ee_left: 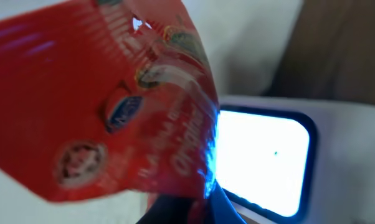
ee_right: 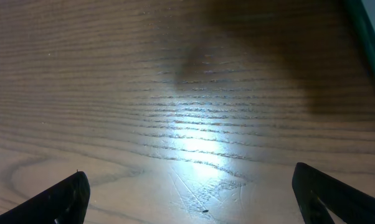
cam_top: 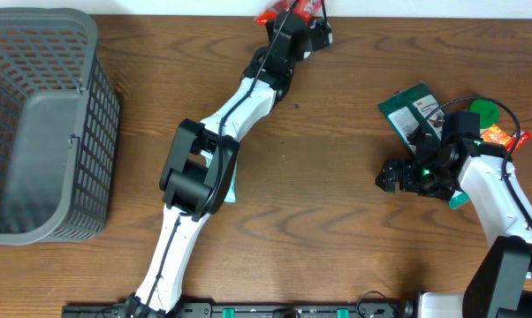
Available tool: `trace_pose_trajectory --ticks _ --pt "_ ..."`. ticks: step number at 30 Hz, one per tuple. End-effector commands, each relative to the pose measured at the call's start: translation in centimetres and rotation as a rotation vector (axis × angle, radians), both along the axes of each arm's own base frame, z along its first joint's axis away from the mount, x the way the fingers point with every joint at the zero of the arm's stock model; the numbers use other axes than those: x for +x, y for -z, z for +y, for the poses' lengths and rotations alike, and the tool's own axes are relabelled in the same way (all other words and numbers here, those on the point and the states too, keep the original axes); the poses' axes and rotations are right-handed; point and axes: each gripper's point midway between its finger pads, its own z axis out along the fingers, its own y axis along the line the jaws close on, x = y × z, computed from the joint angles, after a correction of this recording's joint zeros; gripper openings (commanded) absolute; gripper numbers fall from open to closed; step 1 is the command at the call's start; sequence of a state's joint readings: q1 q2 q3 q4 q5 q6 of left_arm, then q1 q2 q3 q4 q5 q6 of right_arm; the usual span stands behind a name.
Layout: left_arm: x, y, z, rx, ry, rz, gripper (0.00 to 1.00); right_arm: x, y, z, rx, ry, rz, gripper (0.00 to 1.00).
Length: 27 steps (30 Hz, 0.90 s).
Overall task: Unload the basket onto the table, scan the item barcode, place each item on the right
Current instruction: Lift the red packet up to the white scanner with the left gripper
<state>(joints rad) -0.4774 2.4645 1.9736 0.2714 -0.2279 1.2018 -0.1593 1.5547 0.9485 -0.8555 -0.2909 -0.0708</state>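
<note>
A red snack packet fills the left wrist view, and my left gripper is shut on its lower edge. Just right of the packet glows the bright window of a white scanner. Seen from overhead, the left gripper is stretched to the table's far edge with the red packet sticking out past it. The barcode does not show. My right gripper hovers open and low above bare wood at the right; its dark fingertips stand wide apart around the gripper's middle, with nothing between them.
A grey mesh basket stands at the left edge. A green packet, a green round item and an orange packet lie by the right arm. The green packet's edge shows in the right wrist view.
</note>
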Motion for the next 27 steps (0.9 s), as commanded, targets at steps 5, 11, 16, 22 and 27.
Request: trace_pose_trajectory --ticks 5,11,16,22,27 --pt "-1.8 -12.6 0.5 -0.388 -0.061 -0.087 0.07 0.1 -0.5 0.1 -0.007 -0.017 -0.023 0.99" --pt "-8.5 -15.9 -0.4 -0.644 0.010 0.259 0.07 0.1 -0.6 0.1 -0.007 -0.017 -0.024 0.99" --pt "-15.7 -16.3 -0.5 -0.784 0.010 0.596 0.07 0.1 -0.5 0.1 -0.007 -0.017 -0.023 0.99" --pt "-21.4 -12.7 -0.1 -0.931 -0.190 0.972 0.07 0.1 -0.4 -0.4 -0.035 -0.013 -0.019 0.99" --pt "-23.9 -9.3 -0.8 -0.959 -0.302 1.146 0.07 2.4 -1.2 0.6 0.044 0.033 -0.107 0.99"
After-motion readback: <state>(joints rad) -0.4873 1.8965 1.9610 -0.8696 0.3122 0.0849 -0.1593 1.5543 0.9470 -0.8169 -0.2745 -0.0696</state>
